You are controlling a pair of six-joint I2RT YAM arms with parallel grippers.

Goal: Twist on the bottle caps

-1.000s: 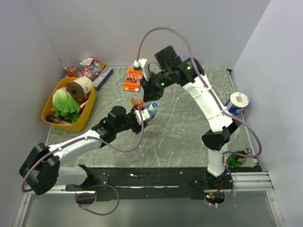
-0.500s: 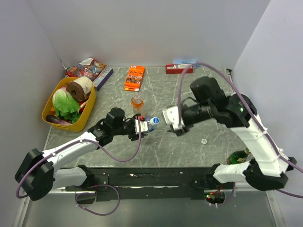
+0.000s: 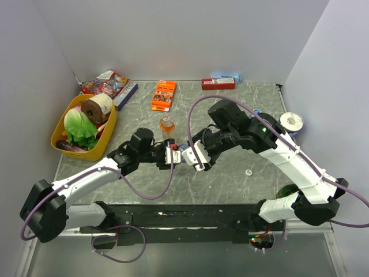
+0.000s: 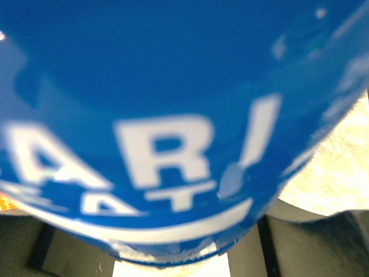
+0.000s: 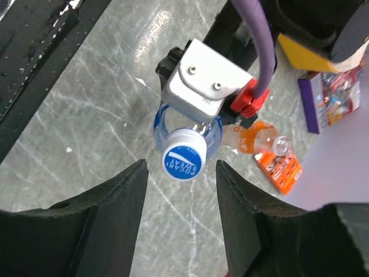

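Note:
My left gripper [image 3: 170, 154] is shut on a short clear bottle with a blue label [image 3: 177, 151] and holds it tilted above the table; the label [image 4: 173, 115] fills the left wrist view. The bottle's blue cap [image 5: 184, 154] sits on its neck. My right gripper [image 5: 181, 164] is open, with its fingers on either side of the cap and not touching it. The taller bottle with orange liquid [image 3: 166, 124] stands uncapped just behind, and it also shows in the right wrist view [image 5: 253, 138]. A whitish cap [image 3: 248, 172] lies on the table to the right.
A yellow basket [image 3: 104, 147] with lettuce and a roll stands at the left. Snack packs [image 3: 106, 83], a flat orange box [image 3: 164, 95] and a red box [image 3: 218, 84] lie along the back. A white roll [image 3: 291, 121] and a green bottle [image 3: 288, 193] are at the right.
My right arm swung from the back of the table round to the right, then in to the held bottle's cap. My left gripper kept hold of the bottle and shifted slightly.

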